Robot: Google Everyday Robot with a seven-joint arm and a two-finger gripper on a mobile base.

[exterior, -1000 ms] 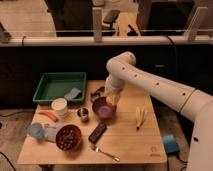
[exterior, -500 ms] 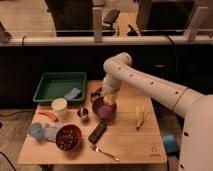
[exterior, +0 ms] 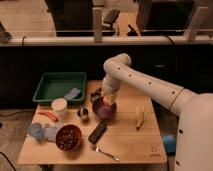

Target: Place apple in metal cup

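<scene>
The apple (exterior: 107,102) shows as a small orange-yellow round shape at the tip of my gripper (exterior: 106,99), right over the purple bowl (exterior: 104,109). I cannot tell whether it rests in the bowl or is held. The metal cup (exterior: 83,114) is small and shiny and stands on the wooden table (exterior: 130,140), just left of the purple bowl and right of the white cup (exterior: 59,106). My white arm reaches down from the right to the bowl's far rim.
A green tray (exterior: 59,86) holding a grey-blue item sits at the back left. A carrot-like item (exterior: 48,116), a blue object (exterior: 36,131), a red bowl of dark fruit (exterior: 68,137), a black bar (exterior: 97,132), a utensil (exterior: 105,152) and a banana (exterior: 141,117) lie around.
The gripper swung left and came down to the purple bowl's far rim; since half a second ago it has barely shifted. The table's objects have not moved.
</scene>
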